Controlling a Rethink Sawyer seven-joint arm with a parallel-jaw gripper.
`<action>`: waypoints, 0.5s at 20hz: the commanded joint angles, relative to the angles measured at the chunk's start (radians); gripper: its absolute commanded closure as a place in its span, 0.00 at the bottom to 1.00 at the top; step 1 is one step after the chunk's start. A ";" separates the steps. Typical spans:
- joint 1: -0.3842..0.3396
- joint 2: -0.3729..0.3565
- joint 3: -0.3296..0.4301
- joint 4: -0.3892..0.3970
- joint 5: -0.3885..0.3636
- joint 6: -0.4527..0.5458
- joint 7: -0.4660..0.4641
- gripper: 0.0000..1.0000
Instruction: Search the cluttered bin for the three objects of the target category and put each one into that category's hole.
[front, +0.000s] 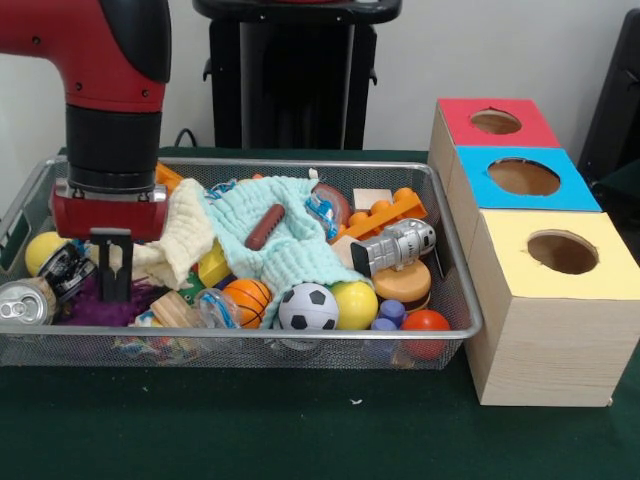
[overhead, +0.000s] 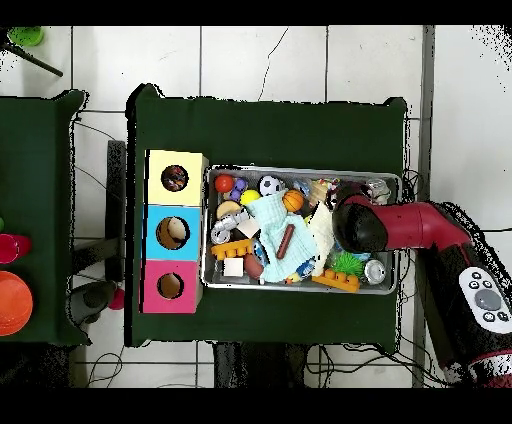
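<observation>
My gripper (front: 112, 288) hangs low over the left end of the wire mesh bin (front: 455, 290), beside a cream cloth (front: 185, 235) and above a purple fuzzy item (front: 95, 308). It is closed and empty. In the overhead view the arm's wrist (overhead: 358, 222) covers it. Balls lie along the front: a soccer ball (front: 308, 307), a basketball (front: 247, 297), a yellow ball (front: 355, 304) and a red ball (front: 427, 322). A brown sausage (front: 265, 226) rests on a teal cloth (front: 295, 255). The red box (front: 495, 122), blue box (front: 525, 178) and yellow box (front: 560, 252) each have a round hole.
A soda can (front: 25, 300) and another yellow ball (front: 42, 250) sit at the bin's left end. An orange brick (front: 385, 213), a silver toy (front: 395, 245) and a toy burger (front: 402, 283) crowd the right side. The boxes stand right of the bin on the green table (front: 250, 420).
</observation>
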 joint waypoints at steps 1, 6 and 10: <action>-0.014 0.053 0.070 0.024 -0.021 -0.003 -0.115 1.00; 0.003 0.057 0.057 0.015 -0.042 0.001 -0.117 1.00; 0.017 0.069 0.041 -0.004 -0.065 -0.019 -0.104 1.00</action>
